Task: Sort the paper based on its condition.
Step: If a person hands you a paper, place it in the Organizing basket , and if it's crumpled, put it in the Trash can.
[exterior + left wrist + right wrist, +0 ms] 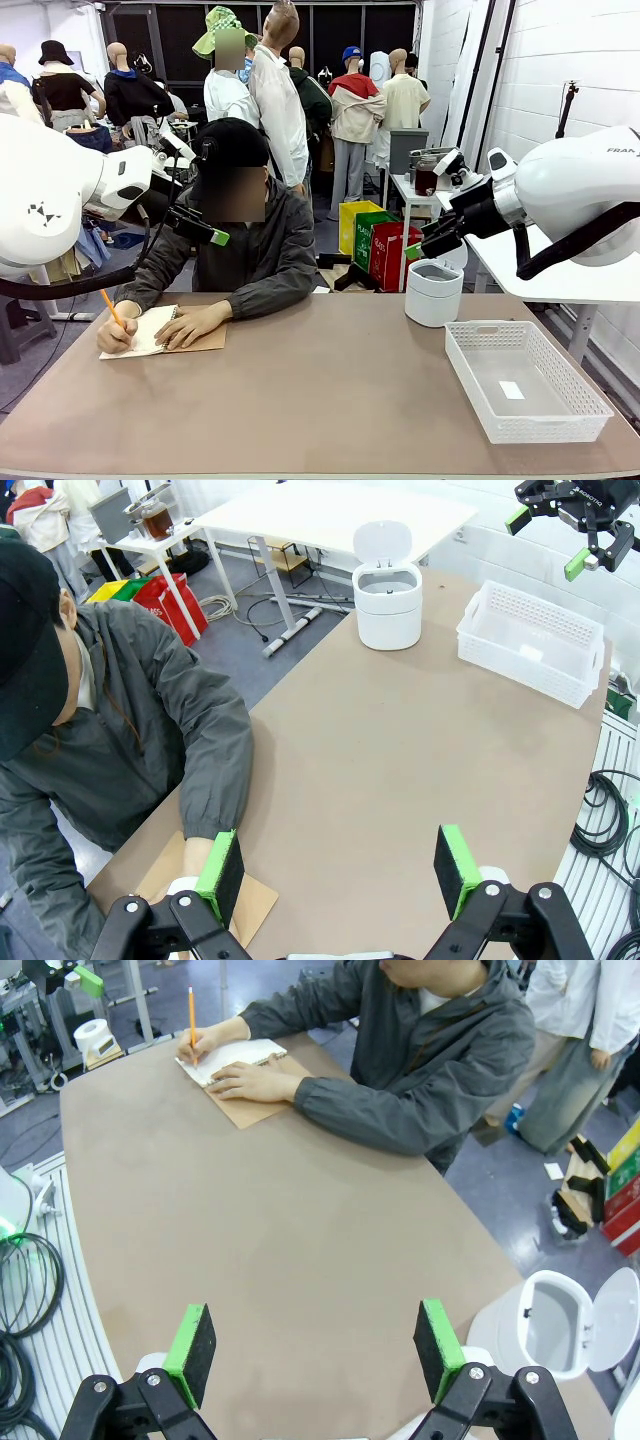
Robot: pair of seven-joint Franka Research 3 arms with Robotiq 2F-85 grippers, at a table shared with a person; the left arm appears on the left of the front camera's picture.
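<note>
Left gripper [338, 872], right gripper [315, 1350] — raised; spread

White perforated basket [468, 385], white bin [433, 292], brown table [330, 400], orange pencil [110, 305].

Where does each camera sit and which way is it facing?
Front view: between the white arms seen at both sides, facing the seated person across the brown table.
Left wrist view: above the table's left end, looking along it; open left fingers.
Right wrist view: right end, facing the person; open right fingers.
Both wrist views share the white round bin.
</note>
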